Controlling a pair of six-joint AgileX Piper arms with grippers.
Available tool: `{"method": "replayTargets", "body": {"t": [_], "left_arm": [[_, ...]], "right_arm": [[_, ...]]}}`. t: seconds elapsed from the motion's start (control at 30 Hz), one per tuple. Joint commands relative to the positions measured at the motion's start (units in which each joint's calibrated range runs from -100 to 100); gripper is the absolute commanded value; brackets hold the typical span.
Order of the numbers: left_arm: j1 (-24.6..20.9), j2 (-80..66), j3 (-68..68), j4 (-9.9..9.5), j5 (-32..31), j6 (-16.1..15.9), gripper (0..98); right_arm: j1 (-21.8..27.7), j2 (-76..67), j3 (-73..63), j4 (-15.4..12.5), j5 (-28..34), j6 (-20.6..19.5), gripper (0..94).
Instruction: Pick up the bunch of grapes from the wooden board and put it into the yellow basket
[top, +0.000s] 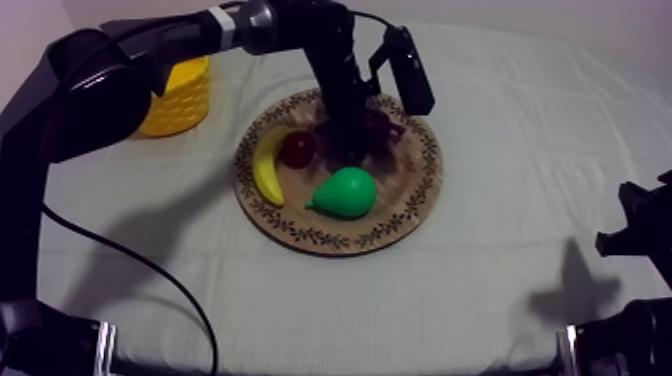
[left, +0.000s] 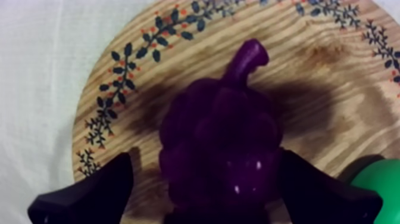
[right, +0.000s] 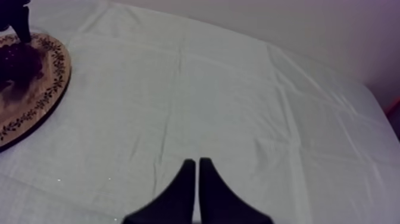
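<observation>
Grey-white clothed table (top: 500, 290), pale wall (right: 297, 24) behind

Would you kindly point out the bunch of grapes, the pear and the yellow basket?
bunch of grapes (left: 220, 143), left wrist view, middle of cluster.
pear (top: 345, 192), top view, its green body.
yellow basket (top: 185, 100), top view, its ribbed wall.

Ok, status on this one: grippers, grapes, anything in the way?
Left gripper open, astride bunch of grapes on wooden board. Right gripper shut, over the cloth. Yellow basket stands apart from board. Small red fruit close beside grapes.
</observation>
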Motion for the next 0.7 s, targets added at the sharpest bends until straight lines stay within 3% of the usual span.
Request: {"method": "replayTargets", "body": {"t": [0.0,0.2,0.67], "left_arm": [[0.0,0.2,-0.2,0.00,0.3,0.0,89.8],[0.0,0.6,-0.5,0.07,0.5,0.1,85.3],[-0.3,0.6,-0.5,0.43,0.5,0.5,52.9]], "right_arm": [[0.0,0.0,0.0,0.0,0.0,0.0,0.2],[0.0,0.0,0.0,0.0,0.0,0.0,0.2],[0.0,0.0,0.0,0.0,0.0,0.0,0.2]]}}
